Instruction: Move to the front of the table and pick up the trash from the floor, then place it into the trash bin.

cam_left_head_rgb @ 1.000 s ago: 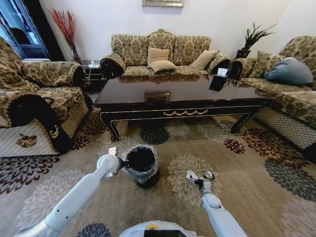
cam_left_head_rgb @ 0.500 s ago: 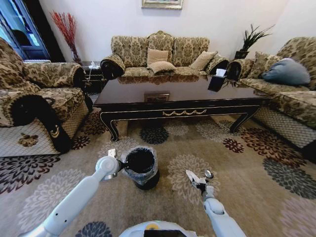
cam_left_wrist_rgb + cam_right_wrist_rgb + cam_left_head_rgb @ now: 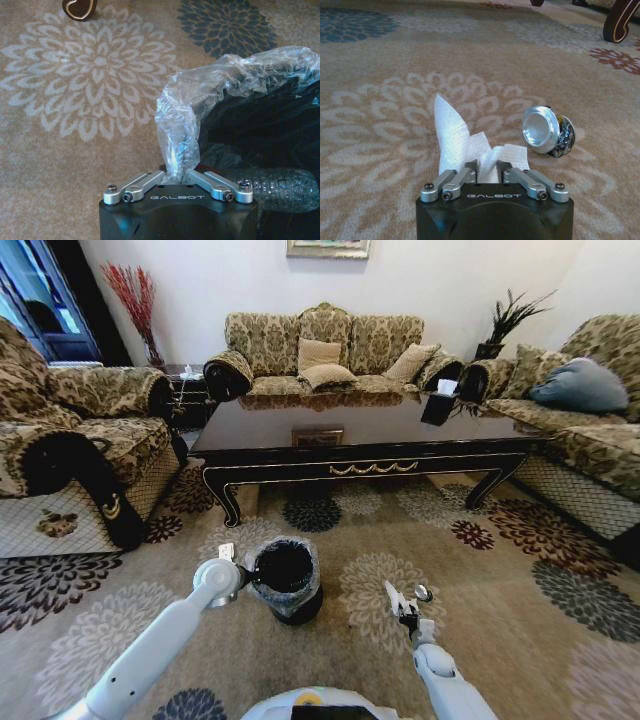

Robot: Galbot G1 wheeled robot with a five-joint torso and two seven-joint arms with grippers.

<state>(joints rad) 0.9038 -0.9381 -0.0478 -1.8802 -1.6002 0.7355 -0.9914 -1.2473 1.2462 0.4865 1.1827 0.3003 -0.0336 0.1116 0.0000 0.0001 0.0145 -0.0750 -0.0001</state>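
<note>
The black trash bin (image 3: 285, 580) with a greyish liner stands on the carpet in front of the dark table (image 3: 370, 435). My left gripper (image 3: 224, 574) is at the bin's left rim. In the left wrist view this gripper (image 3: 177, 176) is shut on the folded liner (image 3: 200, 100), and a clear plastic bottle (image 3: 280, 187) lies inside the bin. To the right of the bin, my right gripper (image 3: 402, 606) is low over the carpet, shut on a white paper scrap (image 3: 452, 135). A crushed silvery can (image 3: 547, 131) lies on the carpet just beside it (image 3: 423, 593).
Sofas surround the table: an armchair (image 3: 70, 440) at the left, a couch (image 3: 330, 350) behind and another (image 3: 580, 410) at the right. A curved table leg (image 3: 617, 22) stands beyond the can. Open carpet lies around the bin.
The right gripper with the paper has shifted a little to the right, and the paper now stands more upright. The left gripper stays at the bin's rim.
</note>
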